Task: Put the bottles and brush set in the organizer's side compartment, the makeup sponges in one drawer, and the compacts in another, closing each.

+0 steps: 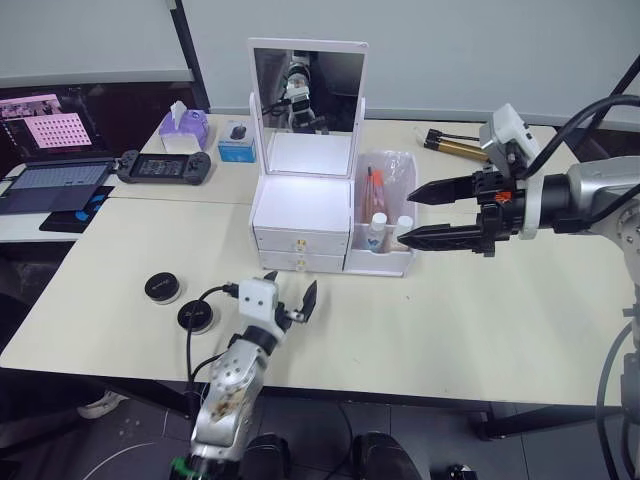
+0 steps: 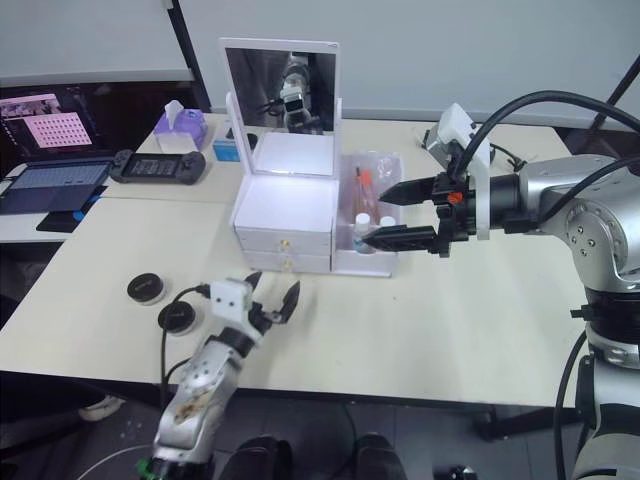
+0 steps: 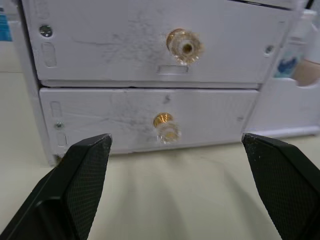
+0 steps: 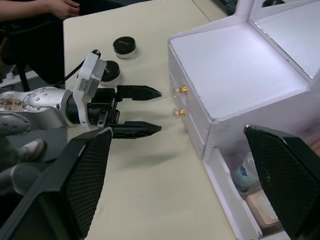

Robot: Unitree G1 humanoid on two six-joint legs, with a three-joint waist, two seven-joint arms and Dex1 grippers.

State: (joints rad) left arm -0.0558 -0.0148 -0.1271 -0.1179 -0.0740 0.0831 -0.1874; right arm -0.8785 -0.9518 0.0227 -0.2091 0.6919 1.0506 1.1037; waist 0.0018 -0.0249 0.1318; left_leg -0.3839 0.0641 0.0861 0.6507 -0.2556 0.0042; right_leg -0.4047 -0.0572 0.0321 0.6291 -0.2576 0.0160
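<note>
The white organizer [image 1: 300,205] stands mid-table with its mirror up and both gold-knobbed drawers [image 3: 150,45] closed. Its side compartment [image 1: 380,264] holds the brush set [image 1: 376,190] and two bottles [image 1: 378,232], which stand upright. Two round black compacts [image 1: 163,288] lie on the table to the left of the drawers. The makeup sponges are out of view. My left gripper [image 1: 291,285] is open and empty, low over the table, facing the lower drawer's knob [image 3: 166,127]. My right gripper [image 1: 405,215] is open and empty, just right of the side compartment.
At the back left are a laptop [image 1: 60,180], a game controller [image 1: 165,165], a purple tissue box [image 1: 185,130] and a small blue box [image 1: 237,148]. A gold-and-black item [image 1: 455,147] lies at the back right. A person's hand [image 4: 60,7] rests beyond the table's left edge.
</note>
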